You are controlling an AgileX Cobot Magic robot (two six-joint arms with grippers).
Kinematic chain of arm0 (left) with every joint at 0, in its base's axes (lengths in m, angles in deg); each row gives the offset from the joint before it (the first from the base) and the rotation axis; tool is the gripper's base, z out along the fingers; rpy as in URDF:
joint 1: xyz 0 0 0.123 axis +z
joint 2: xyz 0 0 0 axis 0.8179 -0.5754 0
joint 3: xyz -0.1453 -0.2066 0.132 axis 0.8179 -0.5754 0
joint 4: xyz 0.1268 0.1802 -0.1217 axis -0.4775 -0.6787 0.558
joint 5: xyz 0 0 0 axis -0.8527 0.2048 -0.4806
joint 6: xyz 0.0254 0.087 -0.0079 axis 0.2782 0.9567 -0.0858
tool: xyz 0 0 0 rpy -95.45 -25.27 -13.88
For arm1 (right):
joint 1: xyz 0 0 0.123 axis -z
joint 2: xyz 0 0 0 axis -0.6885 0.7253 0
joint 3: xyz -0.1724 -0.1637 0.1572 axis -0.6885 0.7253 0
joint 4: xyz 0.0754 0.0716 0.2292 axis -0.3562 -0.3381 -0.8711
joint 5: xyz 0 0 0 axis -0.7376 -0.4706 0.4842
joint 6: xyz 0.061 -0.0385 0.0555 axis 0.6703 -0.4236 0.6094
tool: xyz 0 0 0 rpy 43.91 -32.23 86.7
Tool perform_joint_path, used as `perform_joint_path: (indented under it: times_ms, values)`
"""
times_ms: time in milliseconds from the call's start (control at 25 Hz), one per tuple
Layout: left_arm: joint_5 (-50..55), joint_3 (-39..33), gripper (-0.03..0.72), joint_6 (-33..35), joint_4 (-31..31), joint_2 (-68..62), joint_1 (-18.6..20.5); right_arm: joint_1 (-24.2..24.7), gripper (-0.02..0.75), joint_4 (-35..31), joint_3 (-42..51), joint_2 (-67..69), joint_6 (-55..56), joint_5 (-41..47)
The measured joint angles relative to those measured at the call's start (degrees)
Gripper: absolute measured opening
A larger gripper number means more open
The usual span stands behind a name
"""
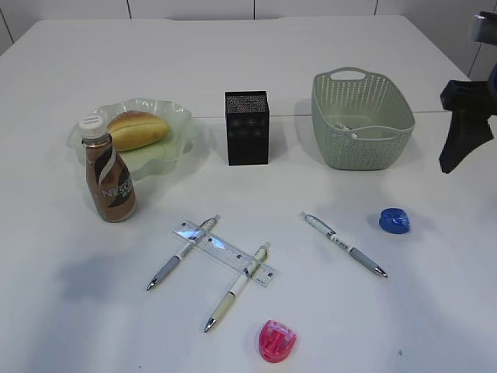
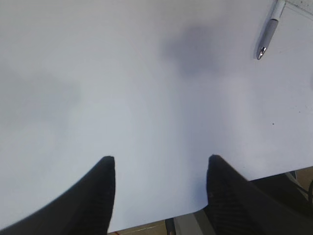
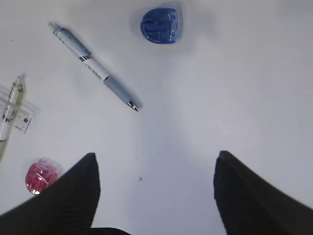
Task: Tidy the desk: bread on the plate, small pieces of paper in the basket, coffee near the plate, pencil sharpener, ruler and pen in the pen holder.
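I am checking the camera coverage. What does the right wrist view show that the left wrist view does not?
Only the right wrist view shows the blue pencil sharpener, the pink pencil sharpener, a whole pen, an end of the ruler lying across another pen, and the open right gripper. Only the left wrist view shows the front edge of the table, the tip of a different pen at its top right, and the open left gripper. Both share the white tabletop, and each gripper holds nothing.
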Motion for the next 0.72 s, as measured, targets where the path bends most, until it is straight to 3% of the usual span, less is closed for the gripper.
perform_joint_path:
  times_ms: [720]
  values:
    - [1.9,0.1,0.413,-0.1,0.0,0.0,0.0,-1.2,0.565,1.2,-12.1,20.4,2.3,-0.9]
